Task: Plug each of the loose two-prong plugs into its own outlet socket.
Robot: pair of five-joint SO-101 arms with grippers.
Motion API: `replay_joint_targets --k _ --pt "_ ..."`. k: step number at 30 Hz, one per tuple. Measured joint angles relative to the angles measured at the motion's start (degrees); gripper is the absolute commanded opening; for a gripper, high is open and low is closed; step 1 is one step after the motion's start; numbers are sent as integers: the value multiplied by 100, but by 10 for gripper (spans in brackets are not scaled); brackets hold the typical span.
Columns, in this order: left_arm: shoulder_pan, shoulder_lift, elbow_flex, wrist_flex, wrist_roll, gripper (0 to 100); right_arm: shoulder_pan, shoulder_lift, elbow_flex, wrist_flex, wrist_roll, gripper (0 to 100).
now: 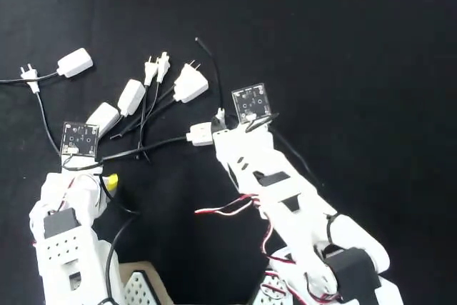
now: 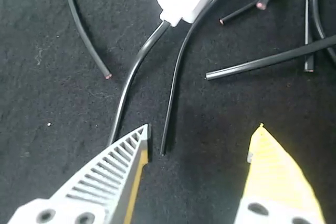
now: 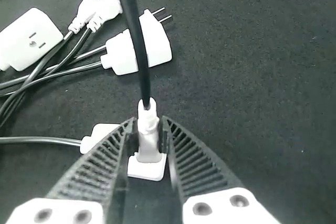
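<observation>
- Right wrist view: the right gripper [image 3: 147, 121] is closed tightly around a small white plug [image 3: 147, 140]. The plug stands upright, and its black cable [image 3: 131, 24] goes up out of it.
- Just beside this plug lies a white socket [image 3: 100, 132].
- High view: the same gripper [image 1: 220, 119] is near the middle of the black table [image 1: 371, 69]. Another white socket with a small two-prong plug [image 1: 191, 85] against it and two more small plugs [image 1: 156, 69] lie loose close behind it.
- Left wrist view: the left gripper [image 2: 202, 132] is open and holds nothing. A thin cable end [image 2: 164, 148] lies between its fingers.
</observation>
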Motion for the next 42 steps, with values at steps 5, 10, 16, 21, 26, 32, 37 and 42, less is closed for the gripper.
replay_joint_targets --k 5,10,16,21,26,32,37,42 --pt "0 0 0 0 -18 303 -26 0 0 0 0 12" --pt "0 0 0 0 -18 303 -176 -18 -35 229 -9 12" --pt "0 0 0 0 -18 303 -264 -62 -79 369 -9 12" --pt "0 0 0 105 -18 303 -264 -62 -79 369 -9 12" --pt "0 0 0 141 -18 303 -273 422 -545 563 246 12" --pt "0 0 0 141 -18 303 -273 967 -1284 1029 334 12" --pt "0 0 0 141 -18 303 -273 571 -941 1046 519 12" --pt "0 0 0 141 -167 303 -369 62 -484 1152 941 13"
